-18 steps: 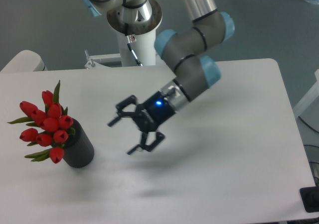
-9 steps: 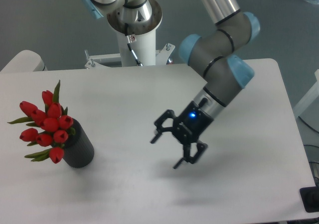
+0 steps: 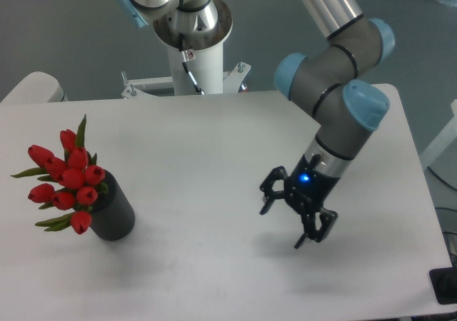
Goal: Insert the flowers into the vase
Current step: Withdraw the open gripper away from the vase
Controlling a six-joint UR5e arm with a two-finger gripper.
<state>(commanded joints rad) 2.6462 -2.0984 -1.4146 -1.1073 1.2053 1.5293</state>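
The end effector (image 3: pixel 289 220) has swung right; flowers (image 3: pixel 66 180) lean left in the vase (image 3: pixel 114 216).

Vase (image 3: pixel 114 217) stands on the table (image 3: pixel 214 143) near its left front edge, flowers (image 3: pixel 66 182) in its mouth, leaning left. Gripper (image 3: pixel 293 217) hangs above the table's right half, well apart from the vase. Robot base (image 3: pixel 193 43) behind the table's rear edge.

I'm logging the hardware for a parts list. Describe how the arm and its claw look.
The arm has grey joint housings with light blue end caps and a shiny silver tube between joints. Its wrist narrows to a black section with a small glowing blue light. The claw is black, with two thin, linked metal fingers. A thin cable with a red tag runs down the white base column.
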